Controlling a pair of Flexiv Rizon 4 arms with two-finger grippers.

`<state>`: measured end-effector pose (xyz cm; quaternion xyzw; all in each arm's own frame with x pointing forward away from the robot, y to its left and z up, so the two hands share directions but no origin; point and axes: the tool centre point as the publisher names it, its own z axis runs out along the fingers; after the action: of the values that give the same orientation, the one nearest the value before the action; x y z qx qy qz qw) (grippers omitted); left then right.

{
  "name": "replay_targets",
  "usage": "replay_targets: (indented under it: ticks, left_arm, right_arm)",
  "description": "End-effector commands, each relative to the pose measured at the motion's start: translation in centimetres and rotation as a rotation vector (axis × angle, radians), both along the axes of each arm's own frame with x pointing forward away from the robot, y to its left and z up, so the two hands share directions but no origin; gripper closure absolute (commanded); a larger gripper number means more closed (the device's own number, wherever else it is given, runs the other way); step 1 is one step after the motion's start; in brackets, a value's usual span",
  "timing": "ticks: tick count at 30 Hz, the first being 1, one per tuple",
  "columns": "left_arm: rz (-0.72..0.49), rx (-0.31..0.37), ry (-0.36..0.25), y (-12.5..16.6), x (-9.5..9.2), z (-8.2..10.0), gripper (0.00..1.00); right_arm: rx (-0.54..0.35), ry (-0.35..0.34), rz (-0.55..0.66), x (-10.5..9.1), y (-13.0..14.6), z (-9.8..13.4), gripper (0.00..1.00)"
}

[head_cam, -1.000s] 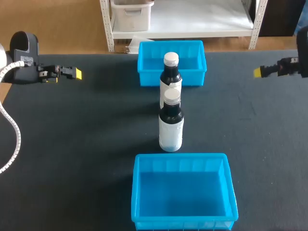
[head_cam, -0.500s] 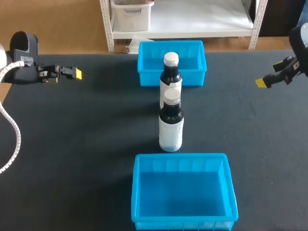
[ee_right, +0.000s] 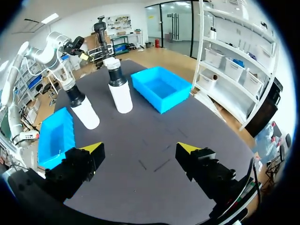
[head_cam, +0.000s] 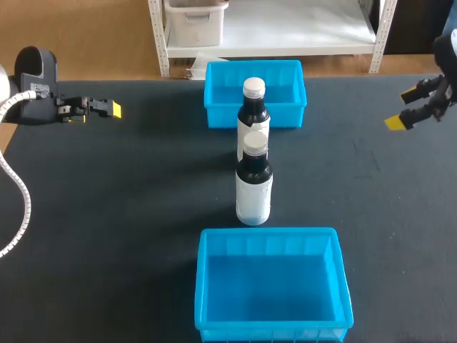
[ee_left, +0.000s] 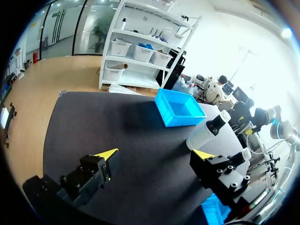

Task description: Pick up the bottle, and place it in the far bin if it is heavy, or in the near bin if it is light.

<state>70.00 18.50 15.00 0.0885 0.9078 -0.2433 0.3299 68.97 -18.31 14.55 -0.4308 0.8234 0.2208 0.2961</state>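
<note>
Bottle in front: best gripped side-on round the white body, fingers kept wide until it is flanked, then lifted straight so its weight can be judged.
Near bin: seen just in front of that bottle.
Bottle behind: upright, close behind the first, before the far bin; not to be knocked.
Right gripper: fingers spread, nothing held; both bottles ahead, close together.
Left gripper: spread and unloaded too; bottles close together.
</note>
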Motion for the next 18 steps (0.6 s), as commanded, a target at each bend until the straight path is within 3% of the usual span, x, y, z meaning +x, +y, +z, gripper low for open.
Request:
replay_targets:
  ticks: [1,5,9,18]
  left_arm:
    - [0.000,0.000,0.000,0.0,0.0,0.0,0.00]
    - [0.000,0.000,0.000,0.0,0.0,0.0,0.00]
    - [0.000,0.000,0.000,0.0,0.0,0.0,0.00]
    - [0.000,0.000,0.000,0.0,0.0,0.0,0.00]
  right_arm:
    - [0.072,-0.081,0.154,-0.7,0.5,0.1,0.00]
    - [0.086,-0.203,0.236,-2.6,1.8,0.4,0.00]
    - [0.085,-0.280,0.279,-4.5,3.4,0.5,0.00]
    - [0.074,-0.334,0.291,-6.1,7.3,0.6,0.00]
